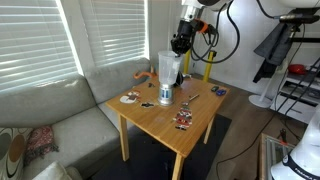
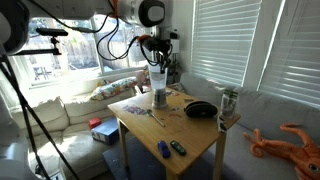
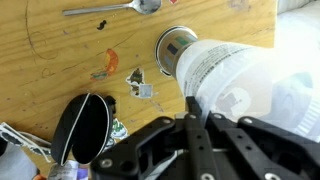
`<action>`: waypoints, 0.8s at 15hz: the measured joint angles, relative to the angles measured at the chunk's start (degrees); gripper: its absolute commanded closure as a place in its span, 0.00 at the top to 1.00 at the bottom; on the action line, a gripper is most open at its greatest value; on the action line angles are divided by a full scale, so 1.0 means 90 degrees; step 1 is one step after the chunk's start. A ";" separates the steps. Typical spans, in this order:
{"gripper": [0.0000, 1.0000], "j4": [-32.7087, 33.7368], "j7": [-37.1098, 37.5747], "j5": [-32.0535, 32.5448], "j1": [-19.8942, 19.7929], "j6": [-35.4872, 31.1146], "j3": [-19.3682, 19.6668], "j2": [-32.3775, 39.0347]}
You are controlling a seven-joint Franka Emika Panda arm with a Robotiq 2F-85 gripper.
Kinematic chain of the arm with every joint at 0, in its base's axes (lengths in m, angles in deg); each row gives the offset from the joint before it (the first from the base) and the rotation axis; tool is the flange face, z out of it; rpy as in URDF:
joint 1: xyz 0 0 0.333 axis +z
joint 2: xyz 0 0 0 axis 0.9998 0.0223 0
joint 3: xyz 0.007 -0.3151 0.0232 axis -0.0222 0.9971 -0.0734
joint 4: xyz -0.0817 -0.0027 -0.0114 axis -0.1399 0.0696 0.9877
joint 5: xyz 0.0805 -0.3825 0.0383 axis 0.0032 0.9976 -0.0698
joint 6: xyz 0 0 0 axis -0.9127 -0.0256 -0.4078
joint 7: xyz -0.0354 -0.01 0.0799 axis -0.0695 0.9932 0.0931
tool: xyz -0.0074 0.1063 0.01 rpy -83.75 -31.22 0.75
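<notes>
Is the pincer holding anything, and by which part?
Yes: the pincer is shut at the top of the clear jug, and it pinches the rim.

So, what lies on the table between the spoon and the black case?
In the wrist view, a small orange scrap and some stickers lie between the spoon and the black case, on bare wood.

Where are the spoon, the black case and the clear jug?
spoon [image 3: 100, 9], wrist view, middle of its handle.
black case [image 2: 200, 110], in an exterior view, its outer wall.
clear jug [image 3: 235, 70], wrist view, its labelled side.
</notes>
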 measured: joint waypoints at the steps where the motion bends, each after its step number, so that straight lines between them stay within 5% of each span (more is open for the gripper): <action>1: 0.01 0.0044 -0.0012 0.0000 0.0000 0.0028 0.0000 0.0040; 8: 0.01 0.0310 -0.0014 0.0000 0.0000 0.0103 0.0001 0.0236; 9: 0.28 0.0332 -0.0014 0.0000 0.0000 0.0107 0.0001 0.0256; 12: 0.41 0.0400 -0.0014 0.0004 0.0000 0.0175 0.0001 0.0305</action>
